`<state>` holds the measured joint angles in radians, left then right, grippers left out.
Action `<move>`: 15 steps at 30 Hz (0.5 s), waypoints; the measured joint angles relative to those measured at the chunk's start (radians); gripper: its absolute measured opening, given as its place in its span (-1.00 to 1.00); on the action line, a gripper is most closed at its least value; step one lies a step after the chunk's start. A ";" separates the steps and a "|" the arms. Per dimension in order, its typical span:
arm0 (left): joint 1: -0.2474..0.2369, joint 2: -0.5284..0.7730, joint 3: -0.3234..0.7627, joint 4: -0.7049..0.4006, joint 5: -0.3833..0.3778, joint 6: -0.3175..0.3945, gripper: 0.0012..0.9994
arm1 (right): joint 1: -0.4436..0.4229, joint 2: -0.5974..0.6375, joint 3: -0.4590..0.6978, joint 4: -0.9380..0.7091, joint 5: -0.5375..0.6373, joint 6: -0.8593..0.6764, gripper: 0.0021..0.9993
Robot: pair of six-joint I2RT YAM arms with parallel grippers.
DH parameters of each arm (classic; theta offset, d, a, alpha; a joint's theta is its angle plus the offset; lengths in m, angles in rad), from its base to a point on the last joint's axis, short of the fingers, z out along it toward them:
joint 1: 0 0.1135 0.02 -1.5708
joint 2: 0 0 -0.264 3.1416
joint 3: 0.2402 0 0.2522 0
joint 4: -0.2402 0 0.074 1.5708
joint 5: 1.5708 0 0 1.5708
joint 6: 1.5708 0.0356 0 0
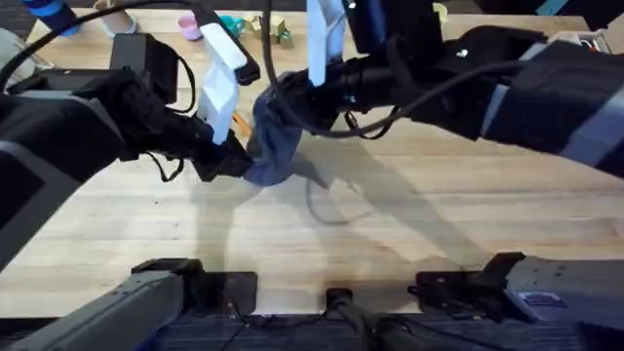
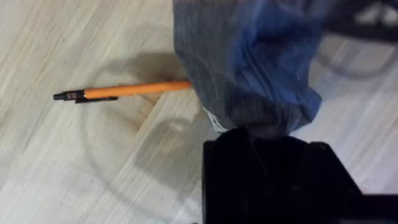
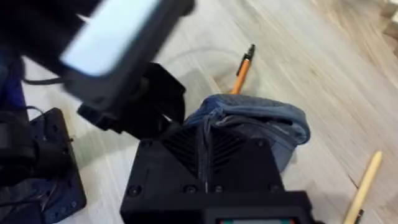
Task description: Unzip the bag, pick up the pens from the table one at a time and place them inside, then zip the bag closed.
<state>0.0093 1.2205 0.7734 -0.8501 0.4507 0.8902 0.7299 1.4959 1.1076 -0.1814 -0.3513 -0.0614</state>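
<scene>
The blue-grey bag (image 1: 274,141) hangs bunched above the table (image 1: 390,224), held between both arms. My left gripper (image 1: 232,159) is shut on its lower end; in the left wrist view the black fingers (image 2: 261,140) pinch the fabric (image 2: 249,62). My right gripper (image 1: 290,97) is shut on the bag's upper edge, and the right wrist view shows the zipper seam (image 3: 249,118) running into its fingers (image 3: 208,140). One orange pen (image 2: 124,91) lies on the wood partly under the bag, also seen as the pen (image 3: 242,70). A pale yellow pen-like stick (image 3: 364,185) lies farther off.
A paper cup (image 1: 117,18), a pink item (image 1: 188,26) and small teal and yellow pieces (image 1: 278,32) line the table's far edge. Shadows of cables fall on the wood below the bag. The arm bases (image 1: 175,283) stand along the near edge.
</scene>
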 joint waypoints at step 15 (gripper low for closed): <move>0.000 0.000 -0.002 0.003 -0.006 0.000 -0.92 | 0.097 -0.009 0.014 -0.047 0.008 -0.018 0.58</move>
<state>0.0097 1.2205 0.7712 -0.8475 0.4451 0.8900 0.8265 1.4868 1.1213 -0.2283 -0.3430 -0.0795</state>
